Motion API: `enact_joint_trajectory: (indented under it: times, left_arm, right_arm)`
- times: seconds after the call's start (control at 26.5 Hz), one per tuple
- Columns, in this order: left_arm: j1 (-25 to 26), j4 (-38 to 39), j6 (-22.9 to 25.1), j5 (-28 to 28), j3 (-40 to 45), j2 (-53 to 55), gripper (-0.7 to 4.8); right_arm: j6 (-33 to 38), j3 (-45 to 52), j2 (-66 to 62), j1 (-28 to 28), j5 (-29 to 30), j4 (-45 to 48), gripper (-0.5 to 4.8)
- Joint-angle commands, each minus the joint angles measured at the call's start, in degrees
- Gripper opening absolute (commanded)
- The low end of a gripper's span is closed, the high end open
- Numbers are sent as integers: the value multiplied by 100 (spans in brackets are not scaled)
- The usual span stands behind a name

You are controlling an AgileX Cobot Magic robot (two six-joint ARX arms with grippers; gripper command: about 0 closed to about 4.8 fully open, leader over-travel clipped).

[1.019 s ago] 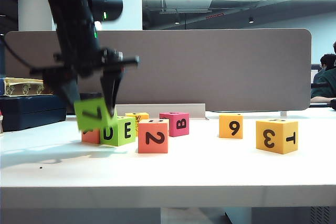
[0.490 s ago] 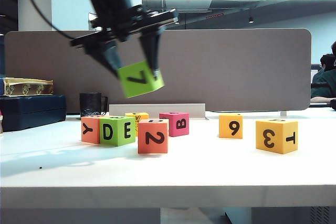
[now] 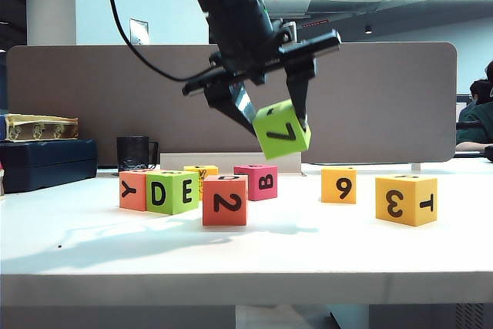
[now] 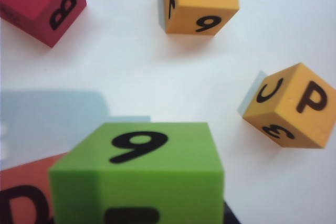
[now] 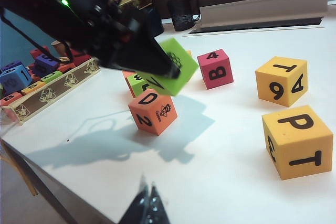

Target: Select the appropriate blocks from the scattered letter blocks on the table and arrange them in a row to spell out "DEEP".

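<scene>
My left gripper (image 3: 277,122) is shut on the green "7" cube (image 3: 281,130), which hangs tilted in the air above the white table (image 3: 308,252), to the right of the pink "B" cube. In the left wrist view this green cube (image 4: 139,171) fills the foreground and hides the jaws. The salmon "2" cube (image 3: 224,199) stands in front of the left cluster, showing a "D" on top (image 5: 152,111). At the right sits the yellow-orange "3"/"T" cube (image 3: 406,199) with a "P" on top (image 5: 297,141). My right gripper (image 5: 147,200) is shut and empty above the table's near edge.
A green "D"/"E" cube (image 3: 171,192), a salmon "Y" cube (image 3: 132,190), a pink "B" cube (image 3: 256,181), a yellow "9" cube (image 3: 339,185) and a small yellow cube (image 3: 201,171) stand on the table. A black mug (image 3: 135,152) and a dark box (image 3: 46,163) sit at the back left.
My left arm has lifted the green "7" cube off the left cluster and swung it right, past the middle of the table. The other cubes and the right gripper have stayed put.
</scene>
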State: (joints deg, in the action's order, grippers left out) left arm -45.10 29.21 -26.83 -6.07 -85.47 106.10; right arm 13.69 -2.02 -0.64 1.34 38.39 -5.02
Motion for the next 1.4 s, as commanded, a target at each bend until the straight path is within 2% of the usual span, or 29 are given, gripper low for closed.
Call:
enact_joint_trajectory:
  times: [0.04, 0.49, 0.6, 1.06, 1.4]
  left_arm:
    - [2, -133, -271, -22, -20, 133, 235]
    - [9, -188, -505, -81, -17, 485, 235]
    - [13, -144, -509, -251, -17, 520, 235]
    - [120, 439, -494, -680, 22, 575, 236]
    - [186, 542, -511, -654, 22, 575, 237]
  right_arm:
    - [7, -35, 70, -2, 13, 57, -5]
    - [4, -35, 70, -2, 13, 55, -5]
    - [7, -35, 70, -2, 13, 57, -5]
    - [7, -35, 70, 0, 13, 57, -5]
    - [4, -35, 70, 0, 13, 57, -5]
